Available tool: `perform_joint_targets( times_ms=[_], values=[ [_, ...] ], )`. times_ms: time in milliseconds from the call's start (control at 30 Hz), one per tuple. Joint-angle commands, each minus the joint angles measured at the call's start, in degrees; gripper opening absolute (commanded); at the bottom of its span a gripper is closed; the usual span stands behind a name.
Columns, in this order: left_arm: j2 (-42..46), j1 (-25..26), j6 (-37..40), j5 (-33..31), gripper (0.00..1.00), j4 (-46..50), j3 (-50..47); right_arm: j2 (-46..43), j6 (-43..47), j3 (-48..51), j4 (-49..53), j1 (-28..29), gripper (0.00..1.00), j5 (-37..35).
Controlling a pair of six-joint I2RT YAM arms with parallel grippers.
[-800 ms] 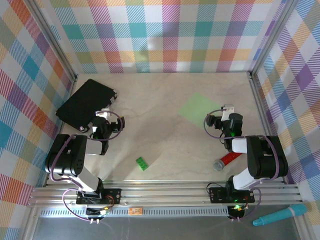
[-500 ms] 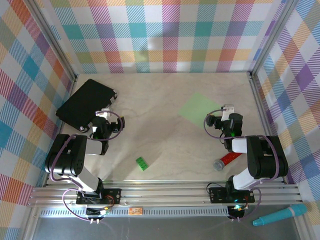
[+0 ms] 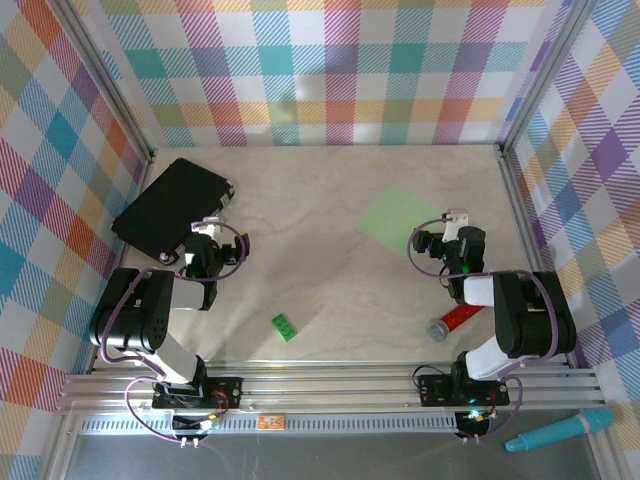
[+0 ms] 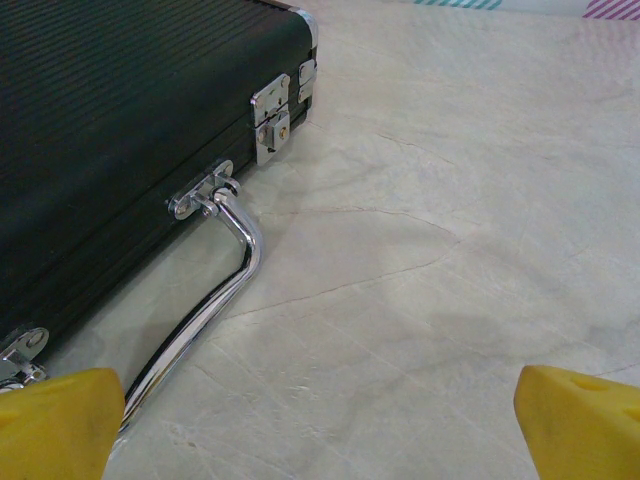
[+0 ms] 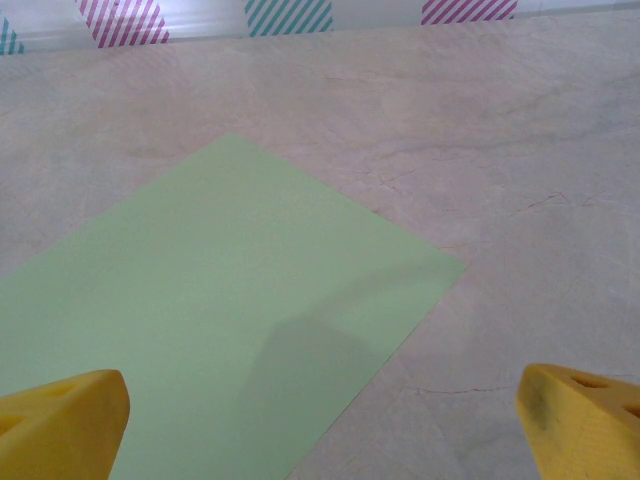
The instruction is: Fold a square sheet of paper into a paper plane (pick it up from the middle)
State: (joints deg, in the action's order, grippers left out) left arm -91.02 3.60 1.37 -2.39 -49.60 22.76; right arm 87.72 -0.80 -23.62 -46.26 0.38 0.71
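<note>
The square sheet of paper (image 3: 397, 214) is pale green and lies flat on the table, right of centre, turned like a diamond. In the right wrist view the sheet (image 5: 220, 310) spreads out just ahead of my right gripper (image 5: 320, 425), whose yellow fingertips (image 5: 70, 410) stand wide apart, open and empty. From above, the right gripper (image 3: 452, 226) sits at the sheet's near right corner. My left gripper (image 3: 207, 230) rests at the left, open with nothing in it; its yellow fingertips (image 4: 580, 415) frame bare table (image 4: 450, 200).
A black case (image 3: 170, 206) with a chrome handle (image 4: 215, 285) lies at the far left, close to the left gripper. A small bright-green brick (image 3: 285, 326) sits near the front. A red and grey flashlight (image 3: 452, 322) lies by the right arm. Plaid walls enclose the table.
</note>
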Motion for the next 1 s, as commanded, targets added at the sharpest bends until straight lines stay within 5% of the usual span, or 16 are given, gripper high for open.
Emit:
perform_joint_targets(
  times_ms=[0,267,367,500,600,767,967],
  values=[
    [0.1,-0.7,0.8,0.9,1.0,-0.6,0.8,0.5,0.1,-0.3,-0.9,-0.2,0.99,0.8],
    [0.7,-0.6,0.2,-0.5,1.0,-4.2,-1.4,-0.1,0.1,0.1,-1.6,-0.2,0.99,0.6],
    [5.1,-0.5,-0.7,-3.0,1.0,-3.9,-3.5,-6.4,-0.1,-1.0,5.7,-0.3,0.99,-0.3],
    [17.5,-0.6,-4.4,-5.3,1.0,14.2,0.2,-15.3,-6.6,-7.4,25.0,-0.2,0.99,-5.3],
    [24.5,-0.6,-14.5,-5.9,1.0,30.3,5.5,-17.7,-15.0,-13.8,38.7,-0.2,0.99,-4.6],
    [26.4,-0.7,-26.5,3.0,1.0,49.1,15.8,-10.6,-23.2,-28.1,57.7,-0.2,0.99,5.1],
    [19.0,-0.4,-34.1,18.8,1.0,51.0,20.9,4.6,-30.7,-41.7,69.1,-0.3,1.0,15.9]
  ],
)
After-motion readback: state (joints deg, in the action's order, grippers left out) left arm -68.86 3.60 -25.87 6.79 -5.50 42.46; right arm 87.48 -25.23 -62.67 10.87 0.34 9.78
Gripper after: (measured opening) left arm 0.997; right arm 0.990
